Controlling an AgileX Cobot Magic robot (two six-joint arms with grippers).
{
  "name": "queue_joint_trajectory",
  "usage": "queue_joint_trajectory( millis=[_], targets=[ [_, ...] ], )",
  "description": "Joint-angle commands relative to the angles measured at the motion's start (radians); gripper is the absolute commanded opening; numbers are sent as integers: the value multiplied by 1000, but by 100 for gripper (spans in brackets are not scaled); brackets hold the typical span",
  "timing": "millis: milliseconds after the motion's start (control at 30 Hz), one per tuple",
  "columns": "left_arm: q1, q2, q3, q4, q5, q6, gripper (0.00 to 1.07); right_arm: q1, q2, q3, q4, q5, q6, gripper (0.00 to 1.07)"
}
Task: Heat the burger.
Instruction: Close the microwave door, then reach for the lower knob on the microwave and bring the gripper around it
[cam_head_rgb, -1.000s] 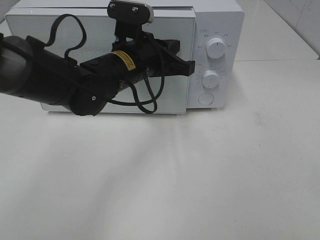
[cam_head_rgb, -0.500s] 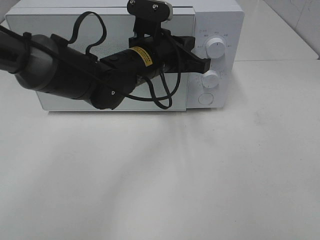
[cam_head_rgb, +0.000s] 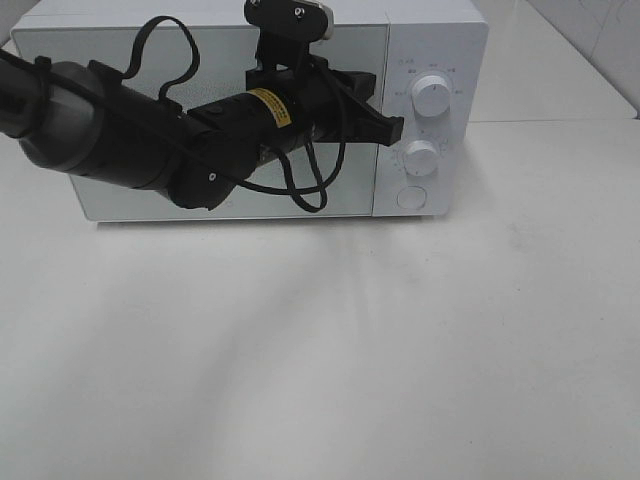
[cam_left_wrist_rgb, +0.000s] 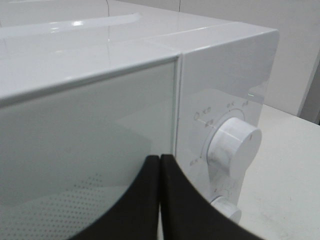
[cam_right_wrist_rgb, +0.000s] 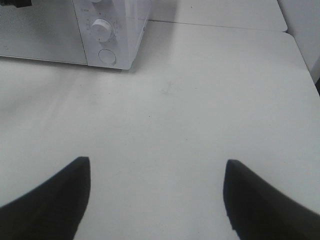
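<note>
The burger shows in none of the views. The table in front is bare, so it is most likely already inside the microwave, behind the shut door. The door glass is too pale and reflective to confirm this.

The left gripper is fully closed, its two black fingers pressed flat together with nothing between them. The left arm reaches across the door front, and its tip sits at the seam between the door and the control panel. That puts it just beside the upper knob and the lower knob, touching neither as far as I can tell. The wrist view looks along the closed fingers at the door's edge by the seam, with the upper knob to the right of the tip and the lower one below right.

Closed fingers make a blunt poker, good for pushing a door to or nudging a dial, but they cannot turn a knob. To set the heat, the jaws would have to open and straddle one of the knobs.

The round button below the knobs looks untouched.

The right gripper hangs wide open and empty over bare table, well away from the microwave. It seems parked to keep the front clear.
</note>
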Motion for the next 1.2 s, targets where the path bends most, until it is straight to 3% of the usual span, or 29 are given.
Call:
queue_joint_trajectory(
  millis=[33,233,300,400,467,500,567,600,633,667,700,733,767,800,833,933,1200],
  targets=[
    [29,-16,0,-89,-7,-5,0,-3,-27,3,-4,-17,-4,74],
    [-5,-81,104,-88,-6,20,0,-3,-27,3,-4,-17,-5,74],
    [-25,-135,189,-86,0,21,0,-3,-27,3,-4,-17,-5,74],
    [-30,-150,208,-86,13,21,0,-3,-27,3,-4,-17,-5,74],
    [-48,-192,241,-86,127,21,11,-3,-27,3,-4,-17,-5,74],
    [-48,-192,241,-86,127,21,11,-3,-27,3,-4,-17,-5,74],
    [-72,-237,246,-86,358,21,36,-3,-27,3,-4,-17,-5,74],
    [-72,-237,246,-86,358,21,36,-3,-27,3,-4,-17,-5,74],
    [-77,-247,246,-86,421,21,62,-3,-27,3,-4,-17,-5,74],
    [-77,-247,246,-86,421,21,62,-3,-27,3,-4,-17,-5,74],
    [-83,-268,246,-86,553,21,84,-3,-27,3,-4,-17,-2,74],
    [-83,-277,246,-86,623,21,94,-3,-27,3,-4,-17,-2,74],
    [-83,-277,246,-86,623,21,94,-3,-27,3,-4,-17,-2,74],
    [-83,-293,246,-86,743,19,102,-3,-27,3,-5,-17,0,74],
    [-83,-310,246,-86,882,17,102,-3,-27,3,-5,-17,2,74],
    [-83,-343,246,-86,1042,17,101,-3,-27,3,-5,-17,2,74],
    [-83,-420,246,-67,1217,18,101,-3,-27,3,-5,-17,2,74]
  ],
)
